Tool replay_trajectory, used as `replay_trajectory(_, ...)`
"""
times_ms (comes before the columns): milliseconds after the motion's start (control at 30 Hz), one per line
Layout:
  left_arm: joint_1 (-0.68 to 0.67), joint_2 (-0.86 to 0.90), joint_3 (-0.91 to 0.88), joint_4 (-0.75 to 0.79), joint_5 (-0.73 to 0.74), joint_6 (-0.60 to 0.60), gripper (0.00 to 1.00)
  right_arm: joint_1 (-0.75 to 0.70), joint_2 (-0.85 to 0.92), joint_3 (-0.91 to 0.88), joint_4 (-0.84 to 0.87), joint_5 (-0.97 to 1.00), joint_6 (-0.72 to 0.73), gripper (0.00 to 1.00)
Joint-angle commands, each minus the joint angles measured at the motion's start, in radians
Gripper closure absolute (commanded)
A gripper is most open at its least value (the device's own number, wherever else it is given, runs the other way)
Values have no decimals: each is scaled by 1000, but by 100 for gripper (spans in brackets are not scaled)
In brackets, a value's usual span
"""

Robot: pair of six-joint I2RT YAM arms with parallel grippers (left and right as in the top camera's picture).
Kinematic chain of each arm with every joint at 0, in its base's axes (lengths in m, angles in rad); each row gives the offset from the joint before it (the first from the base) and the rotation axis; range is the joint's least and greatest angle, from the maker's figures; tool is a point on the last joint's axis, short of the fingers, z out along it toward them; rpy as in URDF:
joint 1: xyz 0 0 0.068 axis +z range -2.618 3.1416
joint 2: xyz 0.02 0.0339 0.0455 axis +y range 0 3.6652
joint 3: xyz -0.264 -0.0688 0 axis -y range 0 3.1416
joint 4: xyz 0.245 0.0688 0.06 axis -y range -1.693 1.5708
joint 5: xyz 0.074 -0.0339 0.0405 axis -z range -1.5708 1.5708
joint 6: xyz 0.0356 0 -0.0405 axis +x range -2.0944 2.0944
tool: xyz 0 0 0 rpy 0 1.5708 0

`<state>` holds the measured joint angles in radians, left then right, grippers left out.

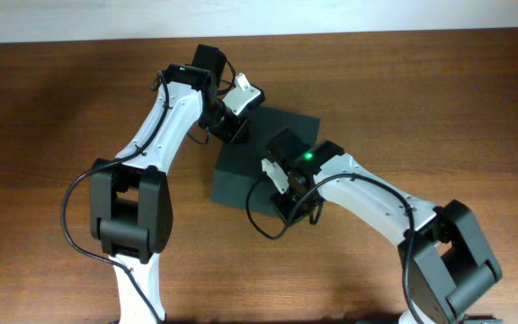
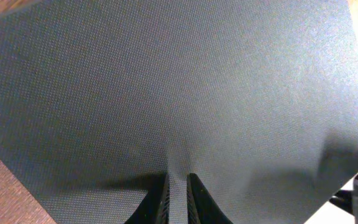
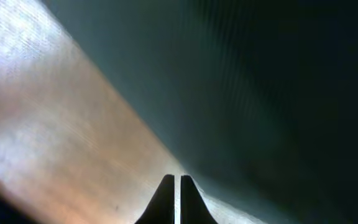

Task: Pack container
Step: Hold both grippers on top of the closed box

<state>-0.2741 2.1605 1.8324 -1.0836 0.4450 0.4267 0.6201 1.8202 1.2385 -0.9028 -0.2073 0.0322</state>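
The container (image 1: 239, 176) is a dark green-black matte box lying flat on the middle of the table with its lid down. My left gripper (image 1: 234, 131) is over its far left corner. In the left wrist view the fingers (image 2: 177, 178) are shut, empty, and close above the textured lid (image 2: 179, 81). My right gripper (image 1: 288, 200) is at the box's near right edge. In the right wrist view its fingers (image 3: 177, 182) are shut and empty, at the line where the box wall (image 3: 278, 81) meets the table.
The wooden table (image 1: 61, 90) surrounds the box and also shows in the right wrist view (image 3: 61, 124). A white wall edge runs along the far side (image 1: 61, 18). Both arms' white links and cables hang over the box.
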Motion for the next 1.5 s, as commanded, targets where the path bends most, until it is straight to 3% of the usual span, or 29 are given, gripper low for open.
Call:
replay_trajectory(0, -14, 50, 1, -5, -23, 16, 88, 9, 21, -5, 45, 83, 36, 96)
replay_trajectory(267, -14, 50, 1, -10, -34, 16, 89, 9, 23, -5, 135, 221, 34, 96)
replay_trajectory(1467, -14, 50, 1, -27, -68, 17, 89, 9, 51, -5, 348, 367, 27, 96)
